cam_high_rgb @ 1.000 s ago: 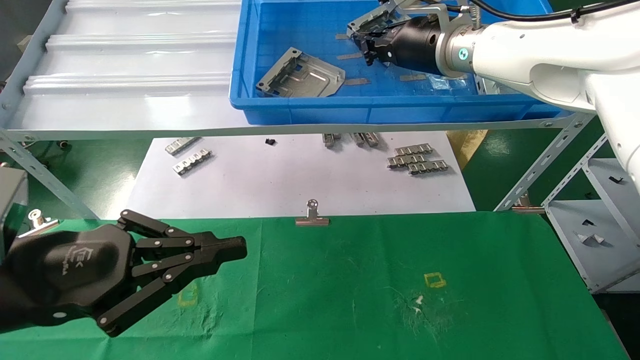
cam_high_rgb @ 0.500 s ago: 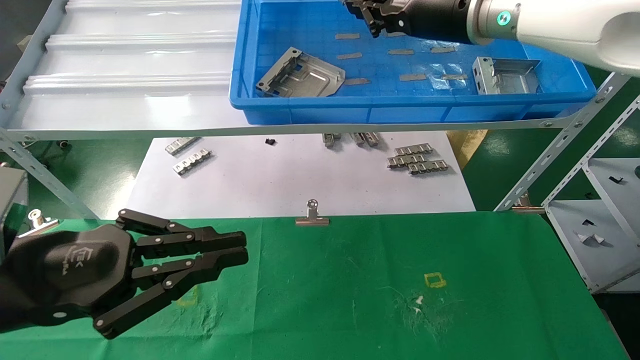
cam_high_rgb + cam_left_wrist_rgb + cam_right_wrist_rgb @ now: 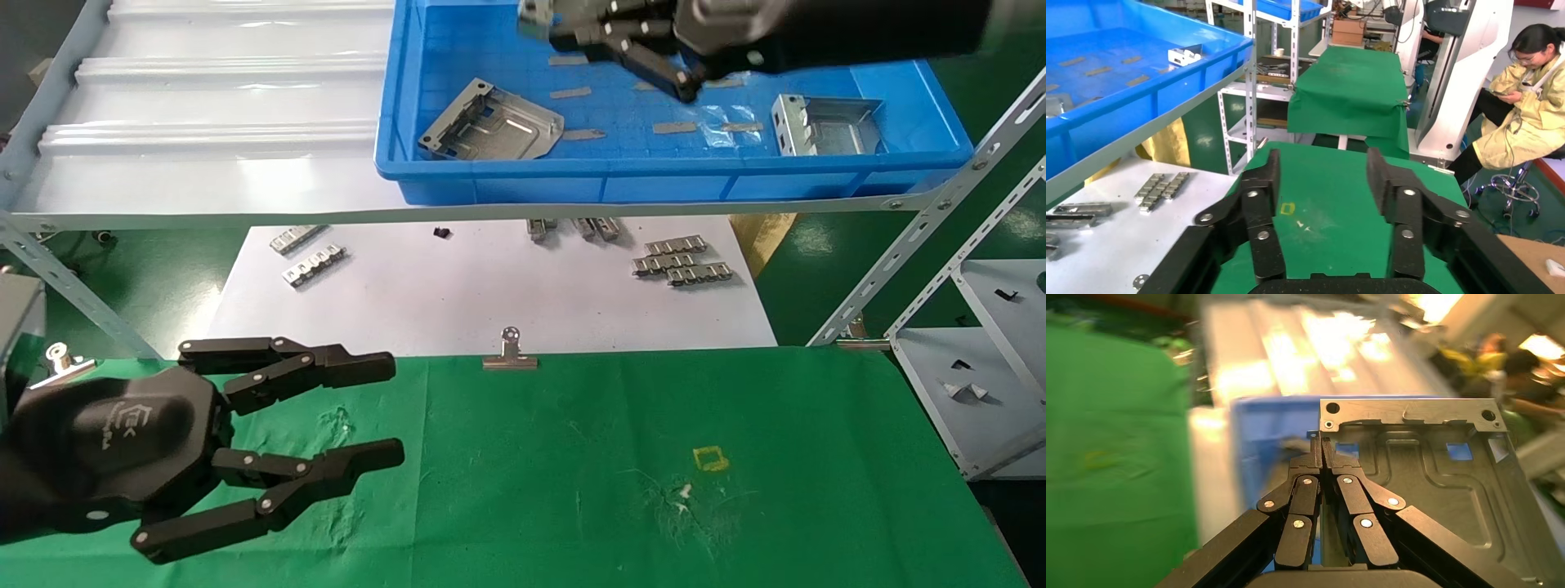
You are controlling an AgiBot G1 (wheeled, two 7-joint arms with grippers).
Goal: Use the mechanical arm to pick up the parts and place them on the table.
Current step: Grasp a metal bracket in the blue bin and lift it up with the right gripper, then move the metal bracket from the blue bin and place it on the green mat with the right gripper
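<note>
My right gripper [image 3: 564,33] is at the top of the head view, above the blue bin [image 3: 654,184]. It is shut on the folded side wall of a grey sheet-metal bracket [image 3: 1438,471], which it holds clear of the bin floor; in the right wrist view the gripper's [image 3: 1321,444] fingertips pinch that wall. Two more brackets lie in the bin, one at its left [image 3: 490,122] and one at its right [image 3: 825,124]. My left gripper [image 3: 395,411] is open and empty just above the left of the green table [image 3: 572,490]. The left wrist view shows its [image 3: 1322,162] fingers spread over the cloth [image 3: 1333,202].
The bin sits on a ribbed white shelf [image 3: 204,122]. Below it, a white paper sheet [image 3: 490,302] carries small toothed strips [image 3: 682,261]. A silver binder clip [image 3: 510,353] grips the table's far edge. A grey shelf frame [image 3: 964,359] stands at the right.
My left gripper has opened partway from shut. My right arm has risen and swung left above the bin with the bracket in its grip.
</note>
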